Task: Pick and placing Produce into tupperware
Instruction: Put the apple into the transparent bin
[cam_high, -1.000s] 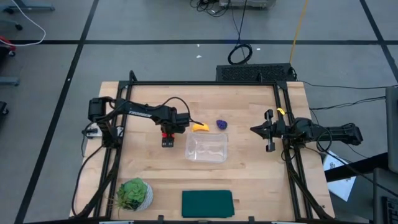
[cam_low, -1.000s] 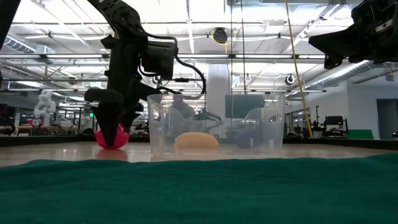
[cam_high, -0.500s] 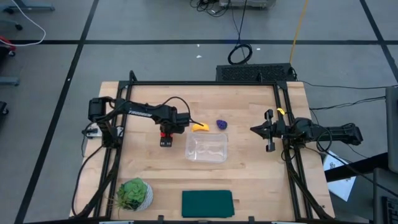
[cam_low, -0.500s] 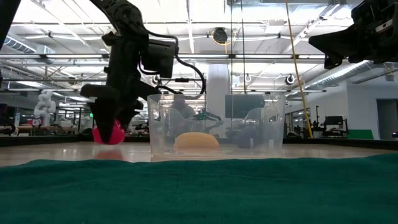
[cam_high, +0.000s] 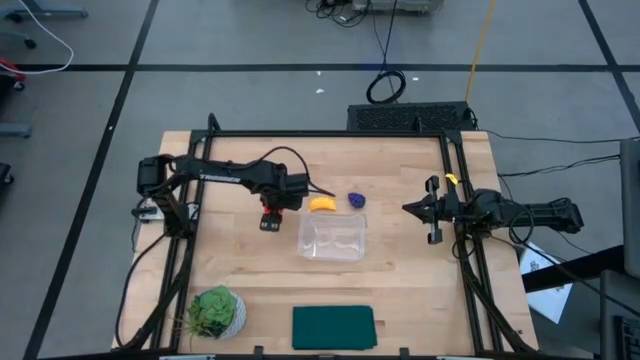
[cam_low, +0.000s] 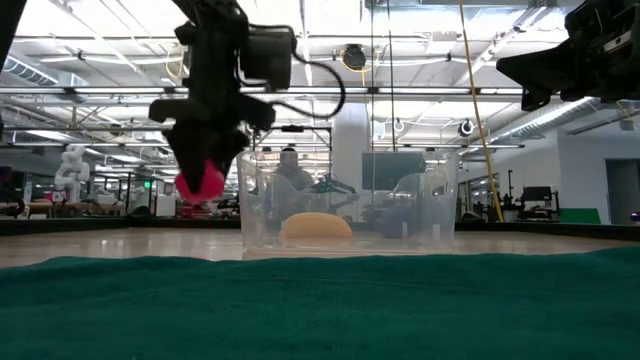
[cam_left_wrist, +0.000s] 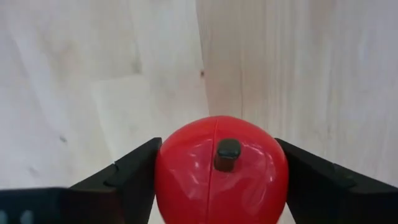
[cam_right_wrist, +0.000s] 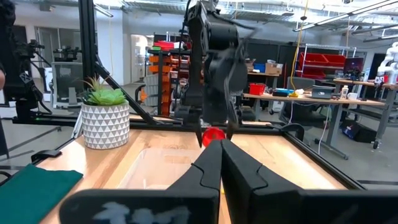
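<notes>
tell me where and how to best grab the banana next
Grip the banana across its narrow middle, coming straight down from above. It lies flat on the table with its long axis left-right in the high view, so fingers closing across the short width fit best. The tupperware and grape cluster sit close by.

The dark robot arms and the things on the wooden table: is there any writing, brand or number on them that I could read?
Left dark arm: a pale strip of lettering along its link, reading TROSSEN.
Red round toy fruit, held in the left tool: no text.
Clear plastic rectangular container: no label visible.
White patterned plant pot: triangles only, no words.
Nothing else legible anywhere.
</notes>
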